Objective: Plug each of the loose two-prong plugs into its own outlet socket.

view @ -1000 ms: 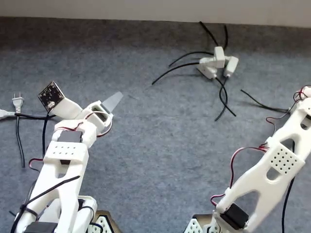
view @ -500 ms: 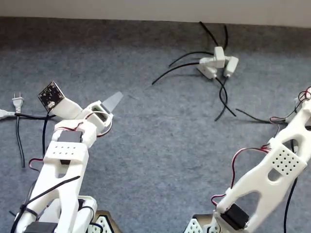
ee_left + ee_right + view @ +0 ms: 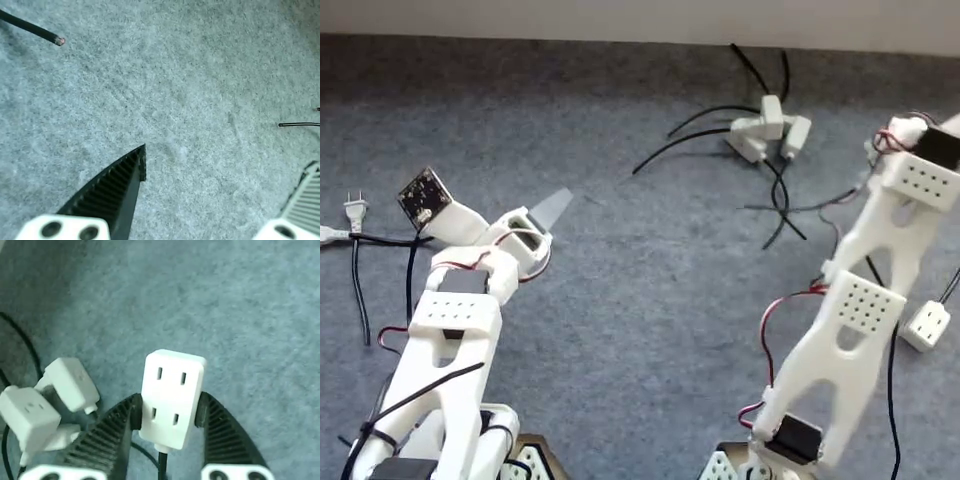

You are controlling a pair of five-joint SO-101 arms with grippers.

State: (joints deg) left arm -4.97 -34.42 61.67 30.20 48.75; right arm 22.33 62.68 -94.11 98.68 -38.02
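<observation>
1. The right hand (image 3: pixel 169 401) is clamped on a white outlet block (image 3: pixel 172 380). Its jaws press the block's two long sides, and the block looks to be held up off the grey surface (image 3: pixel 650 300).
2. That block's face is turned toward the hand. Both pairs of slots on it are empty, so nothing is plugged into it yet.
3. Just off to one side of the right hand, down on the surface, lies a cluster of white pieces (image 3: pixel 45 405) with black cords. I cannot tell whether any plug there is seated in a socket.
4. The left hand (image 3: pixel 227 156) is spread wide with nothing between its jaws. It hangs over bare surface, with a cut cable end (image 3: pixel 57 40) lying ahead of it.
5. The loose two-prong plug (image 3: pixel 356 210) lies well apart from the left hand, out to its own left side. Its prongs are bare and it is joined to no socket.
6. A second outlet block (image 3: pixel 927 325) rests on the surface well behind the right hand, beside that arm. No plug shows in it.
7. The task looks to be at an early stage: one socket block is picked up, and no pairing can be confirmed.
8. What is left appears to be grasping the loose plug, lining its prongs up with a pair of slots and pushing it home. The same then applies to any other plug that proves unseated.
</observation>
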